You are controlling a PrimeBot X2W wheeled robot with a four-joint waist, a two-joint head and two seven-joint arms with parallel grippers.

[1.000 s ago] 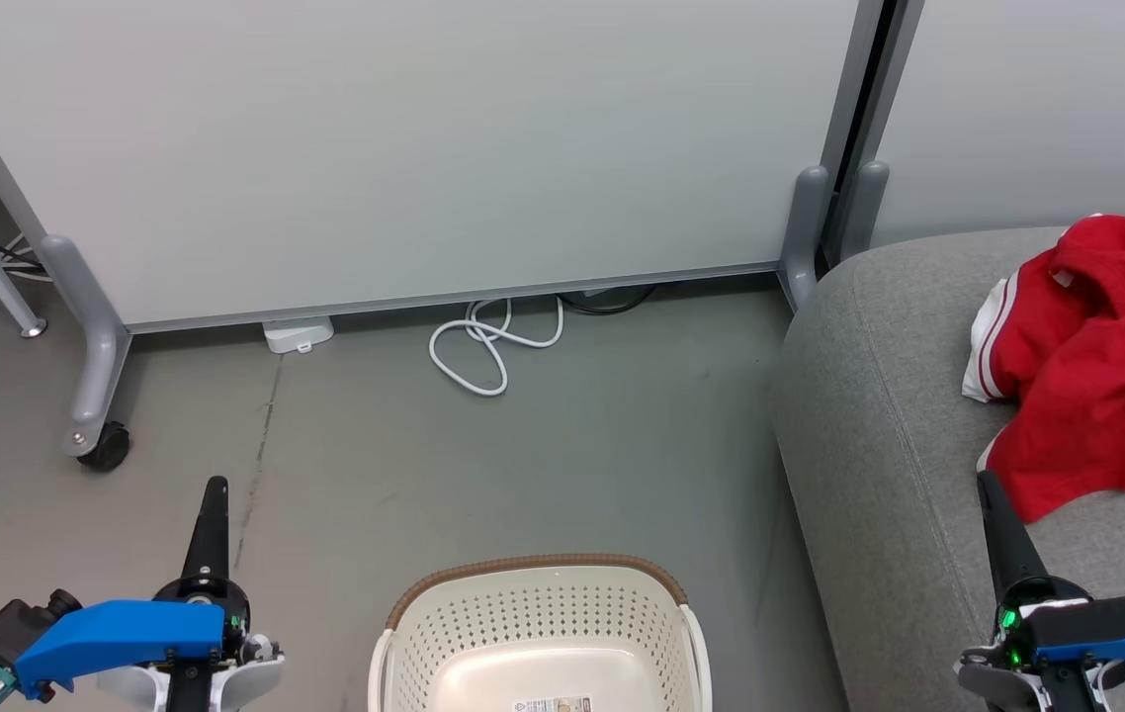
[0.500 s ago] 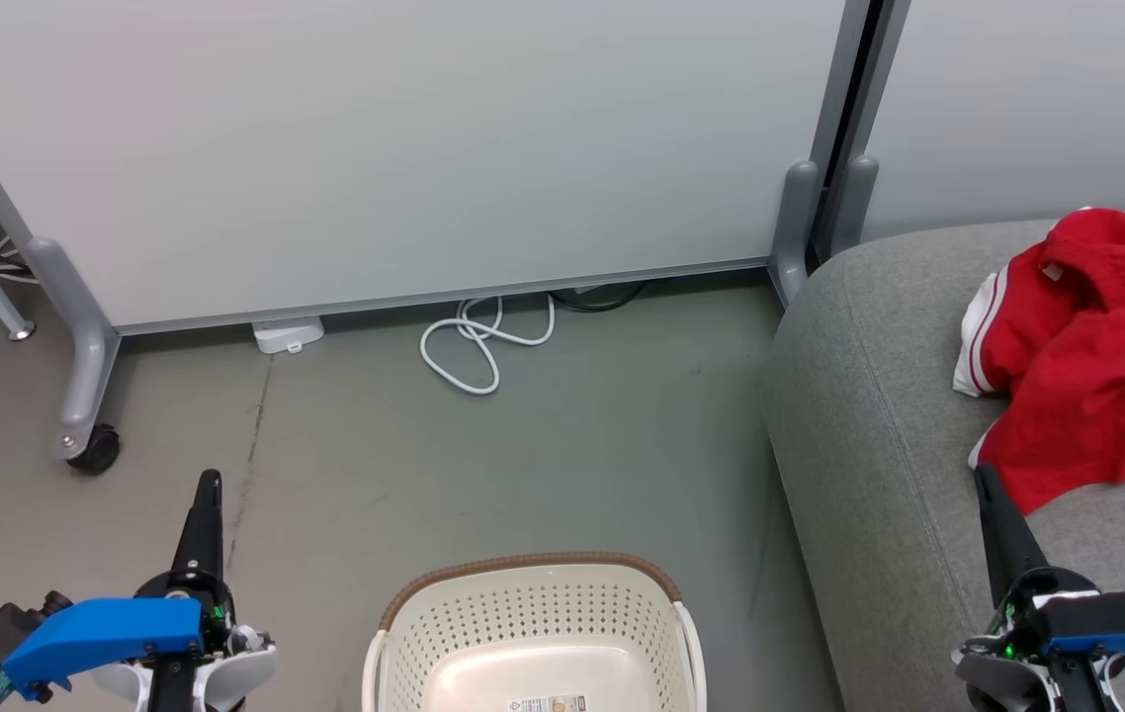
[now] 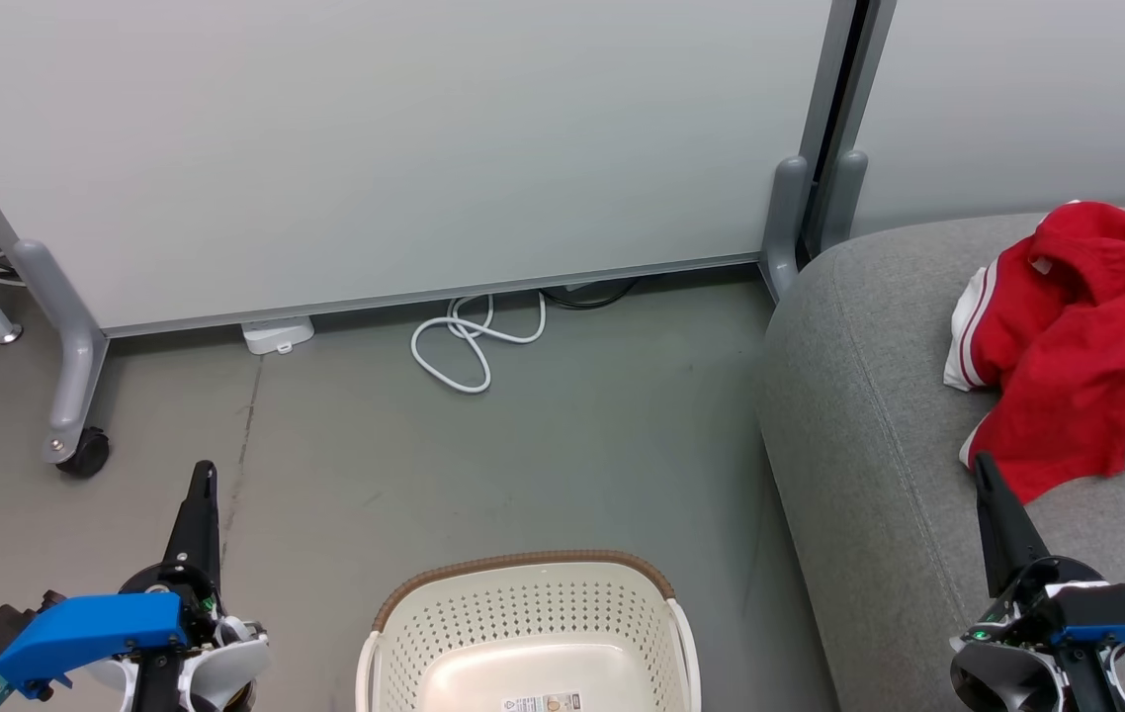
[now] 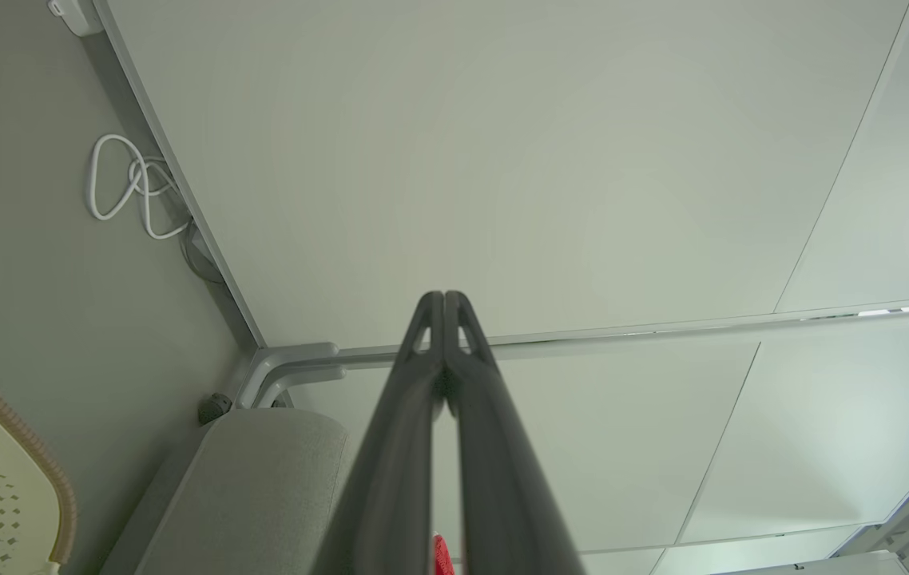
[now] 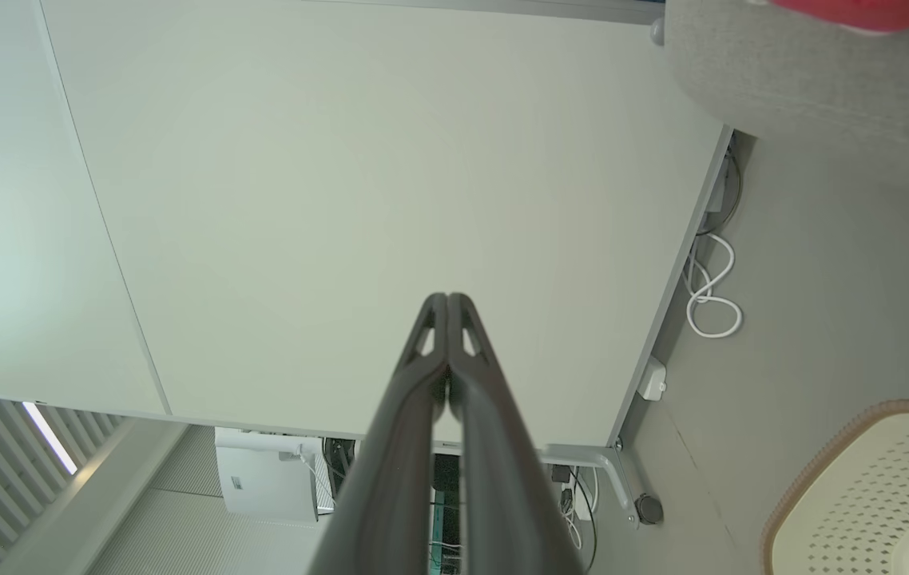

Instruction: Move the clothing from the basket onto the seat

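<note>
While the left jaws and the right jaws both stand pressed shut, tips together, the clothing [image 3: 1086, 336] lies heaped on the seat [image 3: 869, 415], just ahead of the right jaws' tip and well apart from the left jaws. Between both jaws, the basket [image 3: 523, 618] sits on the floor.

Blue wrist housings [image 3: 88, 628]; dark tapered pincer fingers [image 3: 198, 514]

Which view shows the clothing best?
The head view: the clothing lies spread on the seat. The right wrist view catches a red strip at its top edge; the left wrist view, a sliver at its bottom edge.
</note>
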